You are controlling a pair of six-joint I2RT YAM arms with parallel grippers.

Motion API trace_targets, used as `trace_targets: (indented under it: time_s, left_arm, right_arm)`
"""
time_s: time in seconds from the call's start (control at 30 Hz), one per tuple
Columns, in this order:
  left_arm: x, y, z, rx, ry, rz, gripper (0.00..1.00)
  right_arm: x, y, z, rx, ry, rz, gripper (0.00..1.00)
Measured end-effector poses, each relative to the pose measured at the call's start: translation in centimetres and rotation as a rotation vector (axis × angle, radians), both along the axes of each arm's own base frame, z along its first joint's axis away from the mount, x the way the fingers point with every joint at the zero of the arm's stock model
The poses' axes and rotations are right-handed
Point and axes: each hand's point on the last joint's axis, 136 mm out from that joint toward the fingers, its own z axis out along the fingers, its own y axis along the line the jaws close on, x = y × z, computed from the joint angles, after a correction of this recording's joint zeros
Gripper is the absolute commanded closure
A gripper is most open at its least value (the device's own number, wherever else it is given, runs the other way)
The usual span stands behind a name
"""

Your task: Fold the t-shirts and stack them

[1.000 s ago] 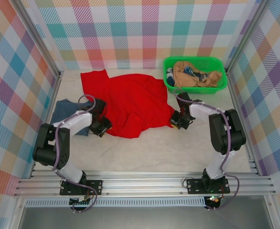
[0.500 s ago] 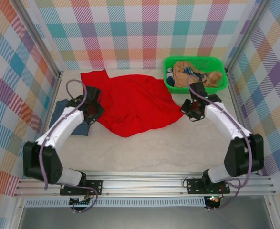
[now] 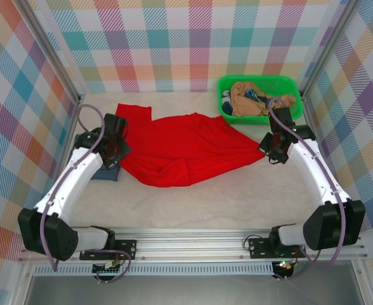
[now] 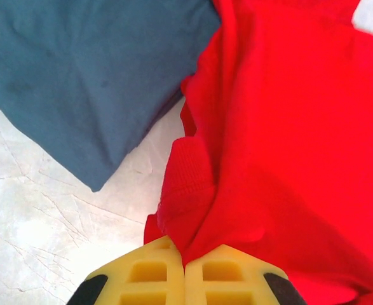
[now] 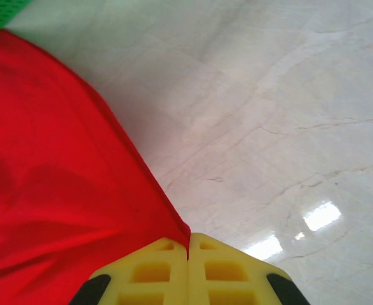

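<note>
The bright red t-shirt (image 3: 186, 146) is stretched across the middle of the table between both arms, lifted at its two ends. My left gripper (image 3: 116, 151) is shut on its left edge (image 4: 192, 210), the cloth pinched between the yellow jaws. My right gripper (image 3: 272, 151) is shut on its right corner (image 5: 110, 197). The slate-blue t-shirt (image 4: 84, 76) lies folded on the table under and left of the left gripper; its corner (image 3: 103, 175) shows by the left arm.
A green basket (image 3: 260, 114) holding more clothes stands at the back right, just behind the right arm. Plaid walls enclose the table on three sides. Bare pale tabletop (image 3: 224, 203) lies in front of the red shirt.
Both arms have moved outward and toward the back, pulling the red shirt taut and wider. The left gripper closed on the shirt's edge during this time.
</note>
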Motion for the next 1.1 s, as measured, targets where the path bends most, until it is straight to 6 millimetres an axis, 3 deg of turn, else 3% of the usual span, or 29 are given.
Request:
trace_targets:
  time_s: [0.03, 0.07, 0.13, 0.2, 0.3, 0.43, 0.53, 0.7, 0.87, 1.1]
  left_arm:
    - [0.0, -0.2, -0.8, -0.004, 0.026, -0.006, 1.00]
    - [-0.1, -0.4, -1.7, -0.003, 0.057, -0.011, 0.90]
    - [-0.6, -1.2, -4.9, -0.010, 0.150, -0.042, 0.58]
    - [-1.4, -2.3, -8.0, -0.036, 0.207, -0.077, 0.47]
    - [-3.5, -3.2, -10.3, -0.066, 0.268, -0.113, 0.49]
    - [-4.4, -4.3, -8.9, -0.129, 0.198, -0.148, 0.57]
    - [-6.3, -4.9, -9.0, -0.190, 0.178, -0.146, 0.57]
    - [-10.4, -5.2, -13.5, -0.291, 0.289, -0.021, 0.53]
    - [-9.6, -6.7, -16.0, -0.341, 0.334, 0.076, 0.51]
    - [-9.3, -7.2, -16.8, -0.328, 0.340, 0.146, 0.63]
  right_arm:
    - [-0.1, -0.4, -0.5, -0.003, 0.016, -0.014, 1.00]
    - [-0.2, -0.9, -1.2, -0.005, 0.039, -0.032, 1.00]
    - [-0.7, -2.1, -3.0, -0.006, 0.096, -0.073, 1.00]
    - [-0.9, -3.0, -4.7, 0.001, 0.158, -0.105, 1.00]
    - [-0.4, -3.2, -7.2, 0.021, 0.250, -0.121, 1.00]
    - [0.4, -2.8, -9.3, 0.039, 0.313, -0.108, 1.00]
    - [0.7, -2.6, -9.1, 0.046, 0.309, -0.093, 1.00]
    - [1.5, -2.4, -8.5, 0.052, 0.282, -0.076, 1.00]
    - [1.5, -2.4, -8.5, 0.047, 0.283, -0.057, 1.00]
    - [1.5, -2.4, -8.5, 0.043, 0.281, -0.040, 1.00]
